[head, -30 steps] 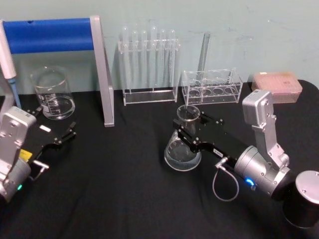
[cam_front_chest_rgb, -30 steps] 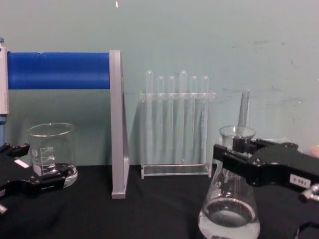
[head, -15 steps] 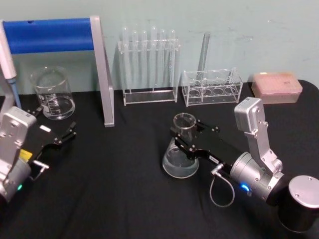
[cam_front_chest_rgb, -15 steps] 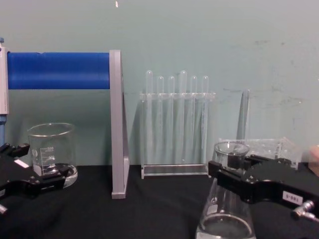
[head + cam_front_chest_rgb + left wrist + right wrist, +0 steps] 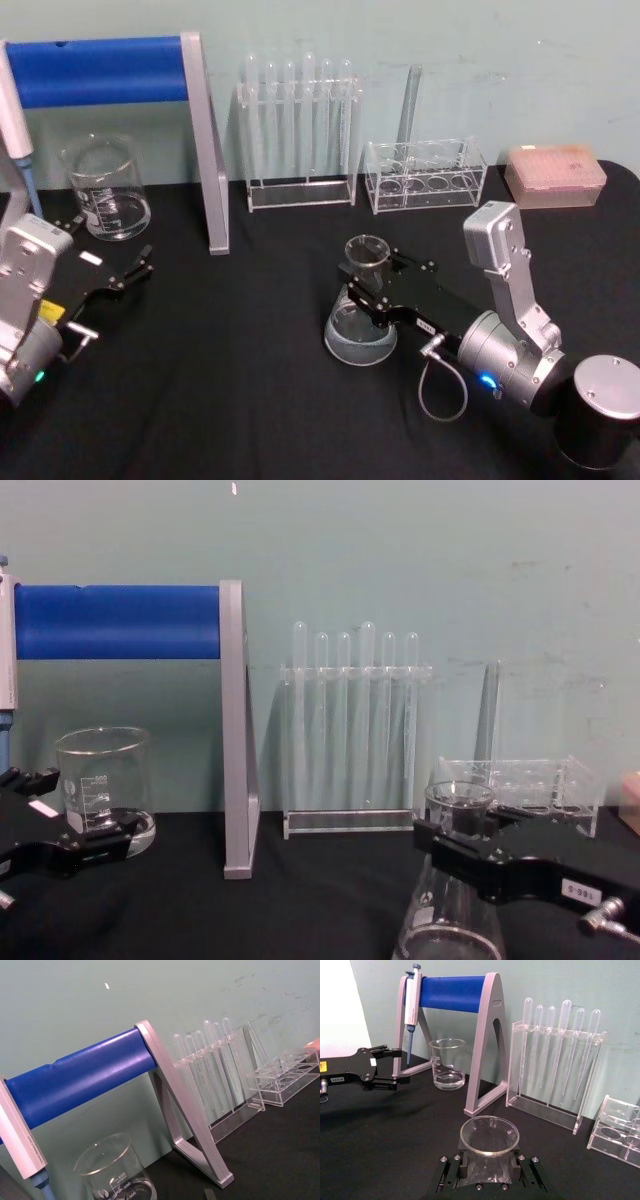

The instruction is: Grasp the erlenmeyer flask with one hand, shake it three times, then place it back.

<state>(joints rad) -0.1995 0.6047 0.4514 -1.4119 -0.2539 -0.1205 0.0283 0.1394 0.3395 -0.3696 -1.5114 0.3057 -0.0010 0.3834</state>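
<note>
On the black bench (image 5: 230,400), a glass beaker (image 5: 103,188) stands at 10 o'clock beside the blue-barred pipette stand (image 5: 205,150). A rack of 6 test tubes (image 5: 300,130) sits at 12, a low clear rack (image 5: 425,178) holding 1 tall tube (image 5: 408,100) at 1, and a pink tip box (image 5: 555,175) at 2.

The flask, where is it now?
Head view: the flask is right of centre, its neck held by the right gripper, in front of the tube rack.

A laboratory bench — the black table (image 5: 250,390) carries glassware: a graduated beaker (image 5: 104,188), an erlenmeyer flask (image 5: 360,305) and a clear rack of upright test tubes (image 5: 298,130). A pipette (image 5: 411,997) hangs on a blue-barred stand (image 5: 100,70) — beyond, a second clear rack (image 5: 425,175) and a pink box (image 5: 555,175).
</note>
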